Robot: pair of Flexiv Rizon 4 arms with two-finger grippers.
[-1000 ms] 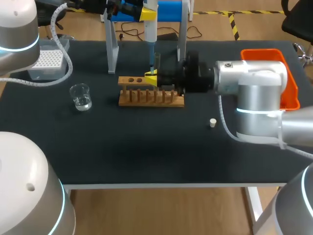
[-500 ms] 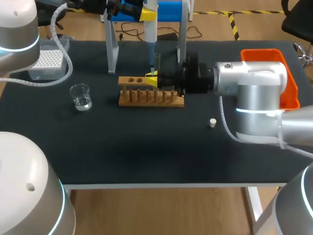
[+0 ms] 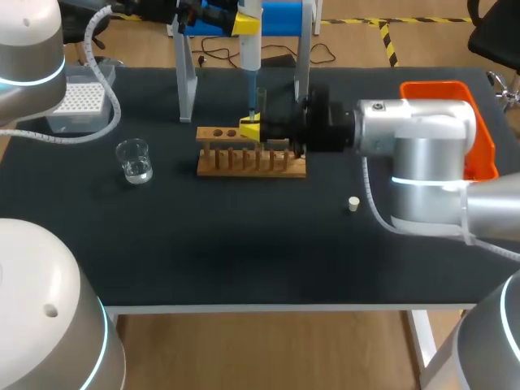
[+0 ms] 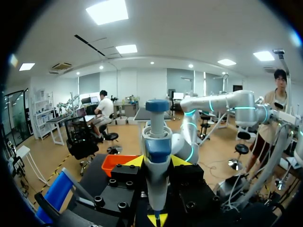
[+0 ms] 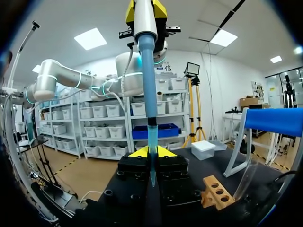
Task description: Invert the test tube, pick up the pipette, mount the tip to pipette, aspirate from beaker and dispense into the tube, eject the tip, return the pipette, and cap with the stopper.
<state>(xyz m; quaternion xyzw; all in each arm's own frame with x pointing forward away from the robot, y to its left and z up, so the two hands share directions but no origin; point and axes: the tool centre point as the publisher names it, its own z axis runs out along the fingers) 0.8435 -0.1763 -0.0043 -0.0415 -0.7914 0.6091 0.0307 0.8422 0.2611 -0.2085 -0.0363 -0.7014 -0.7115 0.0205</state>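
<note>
Dark table (image 3: 244, 260) is spread beneath both arms, and a wooden rack (image 3: 244, 161) is set near its middle. Just above the rack, the right gripper (image 3: 250, 128) is brought in level from the right, with its yellow tips drawn together on the thin pipette tip (image 3: 262, 101), which is held upright. The pipette (image 3: 249, 53) is hung vertically right over that spot, clamped near its top between the fingers of the left gripper (image 3: 247, 22). In the right wrist view the pipette tip (image 5: 152, 142) is seen to pass down between the right gripper's yellow tips; the clear test tube is stood in the rack. The beaker (image 3: 134, 160), with a little clear liquid in it, is stood to the left of the rack, well apart from it, and the tip box (image 3: 77, 101) is placed beyond it by the table's left edge. The white stopper (image 3: 353, 204) is seen lying on the table to the right of the rack, near the right arm. An orange bin (image 3: 481, 146) is set at the far right, partly hidden by that arm, and the pipette stand (image 3: 186, 85) is placed behind the rack.
</note>
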